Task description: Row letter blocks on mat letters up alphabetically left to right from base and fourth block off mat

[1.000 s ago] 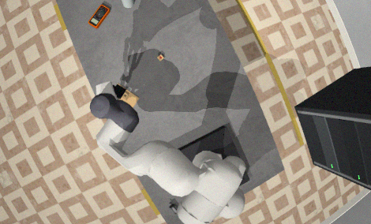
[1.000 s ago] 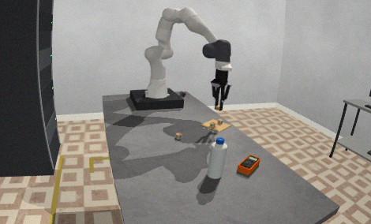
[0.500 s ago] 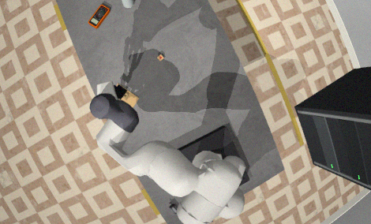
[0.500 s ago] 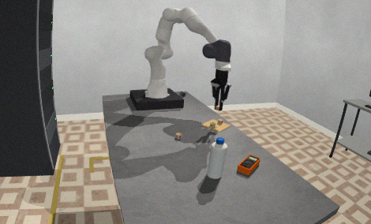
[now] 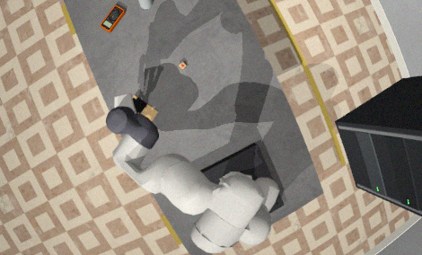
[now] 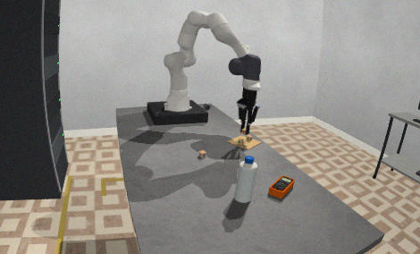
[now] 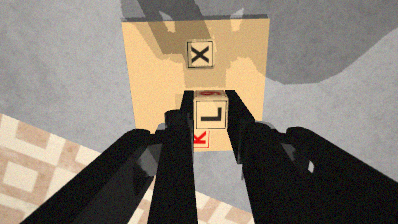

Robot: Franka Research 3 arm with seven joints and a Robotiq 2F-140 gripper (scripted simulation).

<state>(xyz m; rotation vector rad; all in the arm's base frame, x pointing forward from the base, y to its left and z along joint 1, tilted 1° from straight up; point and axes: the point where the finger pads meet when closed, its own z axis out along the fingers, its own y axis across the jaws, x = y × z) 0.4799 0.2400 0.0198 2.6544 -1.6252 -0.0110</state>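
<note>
Mat's Middle, Above the Work Surface: L Block Waits on Its Landing

Over the wooden-looking mat [image 5: 149, 112] [image 6: 255, 143] [image 7: 150, 75], the black pincer [image 5: 139, 104] [image 6: 245, 131] [image 7: 209, 105] grasps the L block [image 6: 244, 131] [image 7: 210, 114], its letter facing up. On the mat, the X block [image 6: 240, 141] [image 7: 200, 54] stands on one side, while the K block [image 6: 249, 139] [image 7: 201, 139], its red letter partly hidden behind the held piece, sits on the other. The fourth block [image 5: 182, 65] [image 6: 202, 154], marked in red, rests off the mat on the gray surface [image 5: 209, 139] [image 6: 163, 197], where it may properly remain. The step in hand appears to be placing L, the middle letter of K, L, X. Next should come careful alignment and a straight descent beside K, without knocking it, then a release once L sits flat. X looks well apart from K, so it may need sliding inward to tighten the row. Whether K is turned the right way cannot be told from its visible portion.
</note>
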